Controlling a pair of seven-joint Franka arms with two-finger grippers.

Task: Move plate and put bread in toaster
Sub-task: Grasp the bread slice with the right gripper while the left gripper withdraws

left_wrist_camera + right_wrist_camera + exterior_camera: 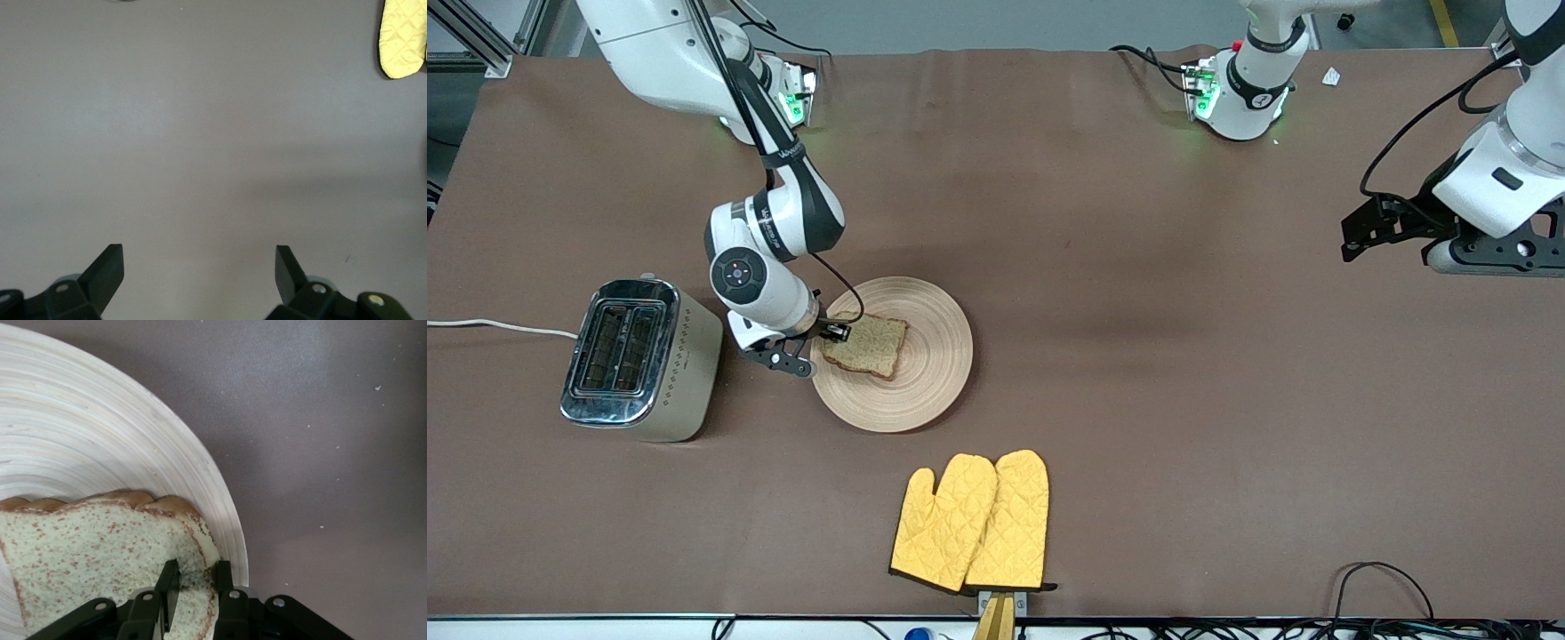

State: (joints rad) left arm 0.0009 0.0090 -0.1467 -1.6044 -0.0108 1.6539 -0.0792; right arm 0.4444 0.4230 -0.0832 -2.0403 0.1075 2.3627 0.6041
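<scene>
Front view: brown table (pixel 1138 267), yellow mitts (pixel 971 523).

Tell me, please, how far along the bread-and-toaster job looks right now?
Done: nothing I can confirm. In hand: the right gripper is closing on the bread's edge on the plate. Left: carrying it into the toaster, whose slots look empty. The left gripper waits open over bare table.

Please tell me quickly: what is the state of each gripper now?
Left gripper: open, holding nothing, waiting above bare table.
Right gripper: part open, still closing on the bread, at its edge, on the plate.
</scene>
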